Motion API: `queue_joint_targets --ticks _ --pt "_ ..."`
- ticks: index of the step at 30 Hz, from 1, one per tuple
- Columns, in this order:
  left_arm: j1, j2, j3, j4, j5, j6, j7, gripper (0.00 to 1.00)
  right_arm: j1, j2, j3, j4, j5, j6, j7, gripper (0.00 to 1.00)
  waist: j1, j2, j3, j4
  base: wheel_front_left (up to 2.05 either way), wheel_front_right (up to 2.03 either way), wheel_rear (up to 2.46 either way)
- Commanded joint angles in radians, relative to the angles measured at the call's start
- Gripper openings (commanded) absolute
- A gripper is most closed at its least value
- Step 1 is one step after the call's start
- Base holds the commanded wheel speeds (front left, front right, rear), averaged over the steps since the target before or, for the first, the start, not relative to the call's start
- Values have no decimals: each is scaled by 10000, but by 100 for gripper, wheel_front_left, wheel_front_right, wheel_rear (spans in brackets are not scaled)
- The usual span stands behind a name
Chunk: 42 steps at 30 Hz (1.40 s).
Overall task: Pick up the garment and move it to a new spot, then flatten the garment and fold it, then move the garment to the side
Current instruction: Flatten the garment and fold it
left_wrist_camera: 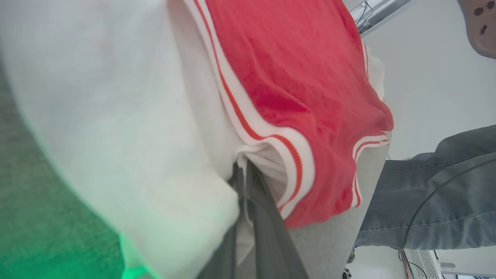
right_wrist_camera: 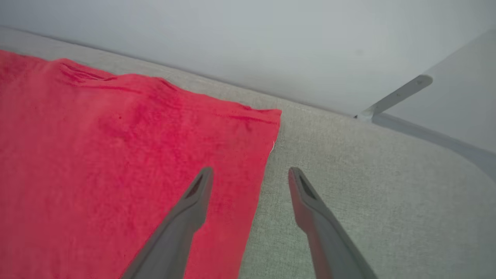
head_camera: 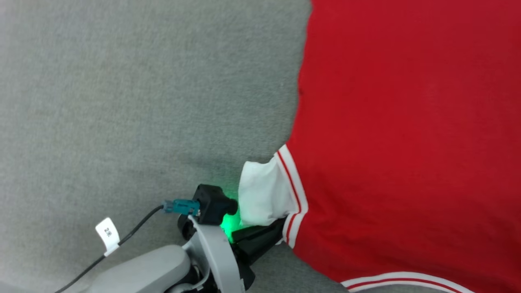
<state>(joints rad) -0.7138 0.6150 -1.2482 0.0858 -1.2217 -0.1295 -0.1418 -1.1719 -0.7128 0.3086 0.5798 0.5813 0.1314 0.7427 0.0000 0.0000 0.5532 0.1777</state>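
Open ground: bare grey tabletop [head_camera: 122,101] fills the left half of the head view, top edge down to the arm.
Covered ground: the garment [head_camera: 407,122] lies flat over the whole right half.
Lower centre: the left gripper [head_camera: 270,232], clamped on the white sleeve, and its tagged cable [head_camera: 134,228] crowd that corner.
Far corner, right wrist view: the right gripper [right_wrist_camera: 250,174] is spread across the garment's edge, with clear grey to its right up to the wall; a bracket [right_wrist_camera: 395,95] juts at upper right.
Table edge, left wrist view: a person's leg [left_wrist_camera: 434,193] stands at the right.
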Motion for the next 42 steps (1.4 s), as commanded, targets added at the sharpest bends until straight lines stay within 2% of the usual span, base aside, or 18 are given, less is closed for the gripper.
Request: queue_joint_targets --ticks 1,5,8,15,16,18,24,27,30,34,39,42 --pt "116 -168 -136 965 -83 183 142 0 -257 -23 -80 230 -106 -15 117 100 0 0 585 521 0 0 0" --pt "95 -323 -215 1248 -91 157 170 0 -754 -156 -96 1377 -463 -15 742 100 0 0 792 676 0 0 0" --pt "-45 -373 -248 1390 -72 152 181 0 -1053 -86 -175 1766 -322 -15 992 100 0 0 961 688 0 0 0" --pt "-429 -517 -265 1501 -138 166 130 0 -1291 464 -49 2347 -85 -12 1731 100 0 0 1193 596 0 0 0" --pt "-458 -552 -272 1507 -164 166 119 0 -1321 511 -1 2352 -76 -8 1805 49 0 0 1195 581 0 0 0" --pt "-514 -610 -292 1500 -202 165 80 0 -1466 481 -40 2388 -55 -8 1758 0 0 0 1177 562 0 0 0" --pt "-450 -525 -275 1690 -302 163 -351 0 -1530 186 -182 2372 91 -15 1331 0 0 0 773 417 0 0 0" --pt "-294 -330 -217 1897 -312 163 -599 0 -1201 -126 189 1843 395 -15 1259 0 0 0 406 249 0 0 0" --pt "-102 -119 -58 2024 -302 163 -818 0 -412 -711 602 966 1080 -15 1373 0 0 0 -61 67 0 0 0" --pt "293 182 250 1933 -294 269 -1038 0 1269 -1819 871 -774 2451 -15 1393 0 0 0 -752 -219 0 0 0" --pt "986 582 648 1373 -306 522 -1152 0 4396 -3190 498 -2879 4023 -15 999 0 0 0 -1397 -677 0 0 0" --pt "1327 728 888 952 -305 647 -1181 0 6304 -3657 54 -3849 4595 -15 495 0 0 0 -1646 -968 0 0 0"
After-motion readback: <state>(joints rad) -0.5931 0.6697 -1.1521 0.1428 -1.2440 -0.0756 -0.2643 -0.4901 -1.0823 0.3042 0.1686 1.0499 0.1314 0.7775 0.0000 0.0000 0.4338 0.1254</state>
